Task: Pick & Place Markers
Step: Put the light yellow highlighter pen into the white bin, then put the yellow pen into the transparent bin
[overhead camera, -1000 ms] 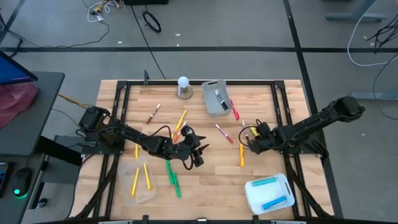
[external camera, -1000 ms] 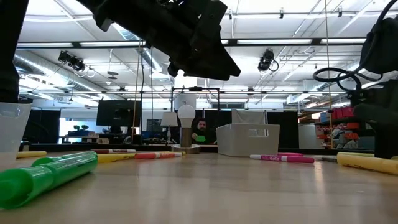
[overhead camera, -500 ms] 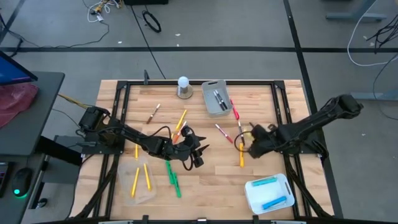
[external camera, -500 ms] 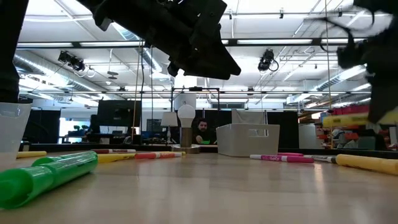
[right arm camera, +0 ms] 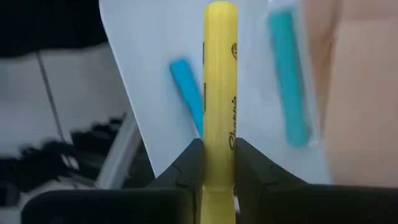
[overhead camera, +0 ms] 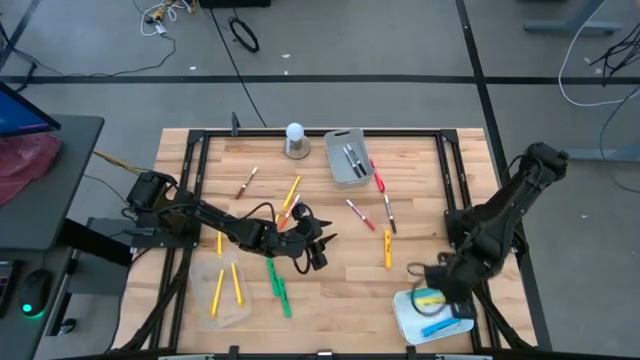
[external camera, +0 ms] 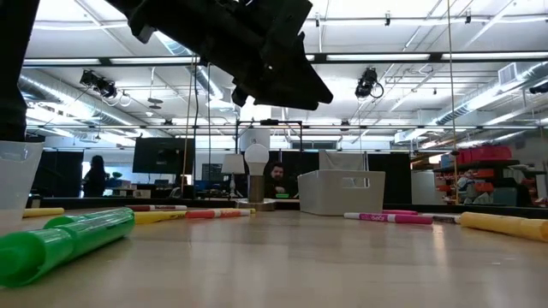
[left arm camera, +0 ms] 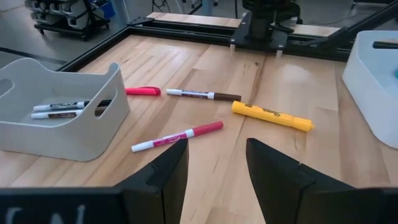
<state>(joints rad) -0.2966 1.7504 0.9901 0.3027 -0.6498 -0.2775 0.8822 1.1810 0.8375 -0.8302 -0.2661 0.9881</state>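
Note:
Markers lie scattered on the wooden table: a green pair (overhead camera: 278,285), two yellow ones (overhead camera: 227,286), a yellow one (overhead camera: 388,250) and pink and red ones (overhead camera: 358,213). My left gripper (overhead camera: 318,250) (left arm camera: 214,165) hovers open above the table's middle, touching nothing. My right gripper (overhead camera: 432,296) (right arm camera: 219,149) is over the white bin (overhead camera: 405,318) near the table's near right corner, shut on a yellow marker (right arm camera: 220,74). Two blue markers (right arm camera: 287,74) lie in that bin. A grey bin (overhead camera: 347,158) at the far side holds dark markers (left arm camera: 62,109). My right gripper pinches the yellow marker's barrel (right arm camera: 219,134) between its two fingers (right arm camera: 189,163), with the marker running forward along them. The marker is lifted clear and hangs over the white bin (right arm camera: 149,87). Its other end is hidden by the gripper.
A white ball on a grey base (overhead camera: 295,138) stands at the far edge beside the grey bin. A black frame (overhead camera: 196,160) borders the table. A clear container (external camera: 15,175) stands at the low view's left. People show in the room behind.
My right gripper has swung from the table's right middle toward the near right corner, carrying the yellow marker over the white bin. It has left the low view. My left arm has kept still.

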